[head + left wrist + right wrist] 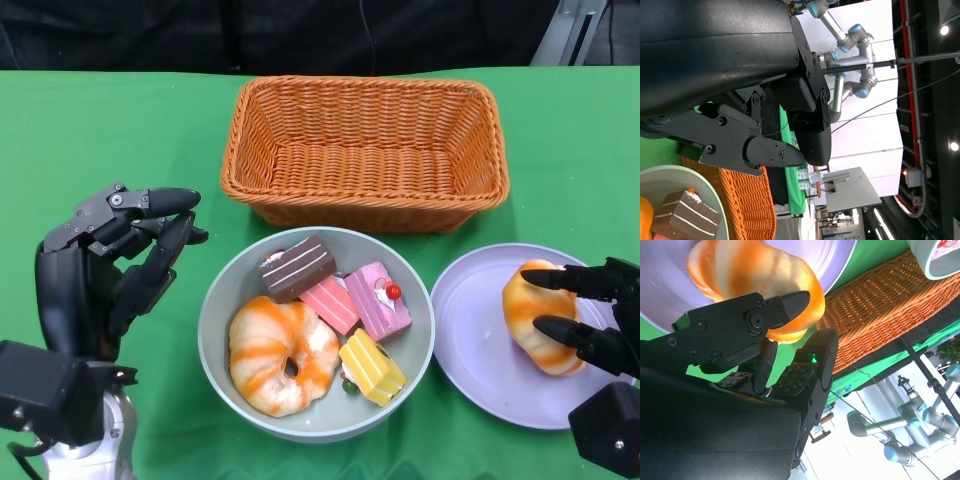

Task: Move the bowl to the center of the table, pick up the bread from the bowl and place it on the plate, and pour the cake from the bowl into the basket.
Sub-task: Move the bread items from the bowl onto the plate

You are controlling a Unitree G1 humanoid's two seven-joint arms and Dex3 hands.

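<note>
Bench [90,130] carries a green cloth. The wicker basket [365,150] stands at the far centre. Just in front of it sits the grey bowl [222,300], near the middle of the bench. The bowl holds a ring-shaped bread [275,355] and four cake [380,300] pieces: brown, two pink, one yellow. The lilac plate [470,330] lies just right of the bowl. A second bread roll [530,310] rests on the plate. The right hand [590,315] has its fingers [790,305] half open around this roll; the right wrist view shows the contact. The left hand [115,265] is raised left of the bowl, fingers closed, holding nothing and apart from the bowl.
</note>
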